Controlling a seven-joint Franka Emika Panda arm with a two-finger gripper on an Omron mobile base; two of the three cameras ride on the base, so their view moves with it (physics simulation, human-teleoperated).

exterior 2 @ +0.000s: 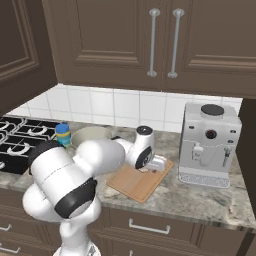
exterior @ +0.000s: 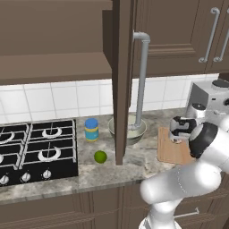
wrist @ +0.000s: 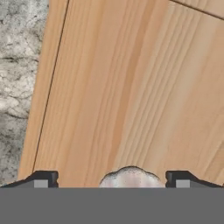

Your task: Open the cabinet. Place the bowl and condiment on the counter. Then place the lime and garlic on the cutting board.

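Bent low over the cutting board, gripper pointing down, jaws spread wide, pale garlic between the tips, ungripped, on the wood. Lime left on the counter, beside the open cabinet door.

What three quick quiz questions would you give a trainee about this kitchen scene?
1. True or false: the lime lies on the cutting board.
2. Pick one: the tool hangs over A) the stove, B) the cutting board, C) the bowl.
3. Fill the gap: the blue-lidded condiment jar stands on the ____.
Key: 1 false, it lies on the counter; 2 B; 3 counter.
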